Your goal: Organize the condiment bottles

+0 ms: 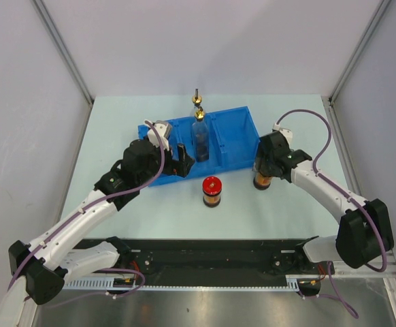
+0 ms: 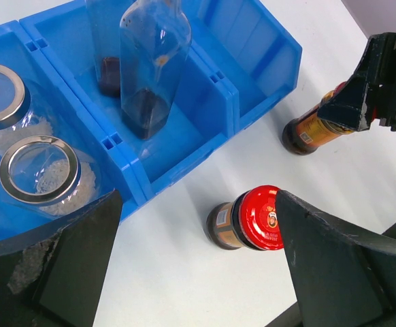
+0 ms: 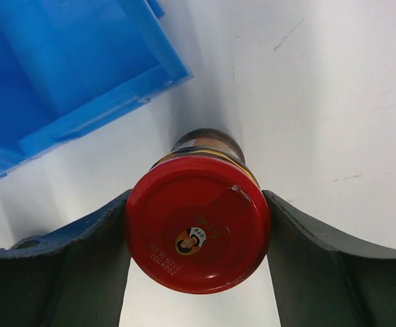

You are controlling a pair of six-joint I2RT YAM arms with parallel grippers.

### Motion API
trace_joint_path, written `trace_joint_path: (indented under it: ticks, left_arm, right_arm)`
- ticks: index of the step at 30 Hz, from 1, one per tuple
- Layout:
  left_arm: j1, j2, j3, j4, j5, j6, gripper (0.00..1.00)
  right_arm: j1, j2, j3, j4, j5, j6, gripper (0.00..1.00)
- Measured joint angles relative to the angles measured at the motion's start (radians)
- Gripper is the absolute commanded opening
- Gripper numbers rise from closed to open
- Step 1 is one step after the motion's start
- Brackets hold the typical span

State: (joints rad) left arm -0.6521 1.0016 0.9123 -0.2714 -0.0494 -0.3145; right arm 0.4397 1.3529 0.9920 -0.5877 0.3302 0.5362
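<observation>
Grip at the lid: the right gripper point(image 3: 198, 228) pinches the red-lidded dark glass jar point(image 3: 201, 197) by its cap.
The jar stands upright on the white counter point(image 1: 150, 211), right of centre in the top view, near the lower right corner of the blue three-compartment plastic tray point(image 1: 237, 117) but apart from it. Both fingers point(image 3: 89, 259) sit against the glossy lid's rim. Being glass with dark contents, it probably handles as rigid, fairly heavy and breakable. The smooth lid could slip, so a hold lower on the labelled body looks safer. The left gripper point(image 2: 198, 204) hangs spread wide and empty over the tray's near edge. A second red-lidded jar point(image 1: 212, 191) waits at lower centre.
</observation>
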Motion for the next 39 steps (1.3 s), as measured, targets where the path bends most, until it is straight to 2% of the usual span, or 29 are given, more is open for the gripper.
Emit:
trace_joint_path:
  ticks: [10,16,22,26,33,39]
  left_arm:
    - [0.0,0.0,0.0,0.0,0.0,0.0,1.0]
    - [0.0,0.0,0.0,0.0,0.0,0.0,1.0]
    - [0.0,0.0,0.0,0.0,0.0,0.0,1.0]
    - [0.0,0.005,0.0,0.0,0.0,0.0,1.0]
    - [0.0,0.016,0.0,-0.003,0.0,0.001,1.0]
    - [0.0,0.026,0.0,-0.004,0.0,0.001,1.0]
  right_arm:
    - [-0.01,-0.084,0.01,-0.071,-0.005,-0.031,0.0]
    - [-0.01,-0.09,0.168,-0.109,-0.024,-0.073,0.0]
    - [-0.01,-0.037,0.354,-0.066,-0.047,-0.12,0.0]
    - [-0.01,0.082,0.476,-0.013,-0.055,-0.154,0.0]
    - [-0.01,0.41,0.731,0.011,-0.07,-0.211,0.0]
    - [-0.01,0.606,0.859,0.003,-0.085,-0.231,0.0]
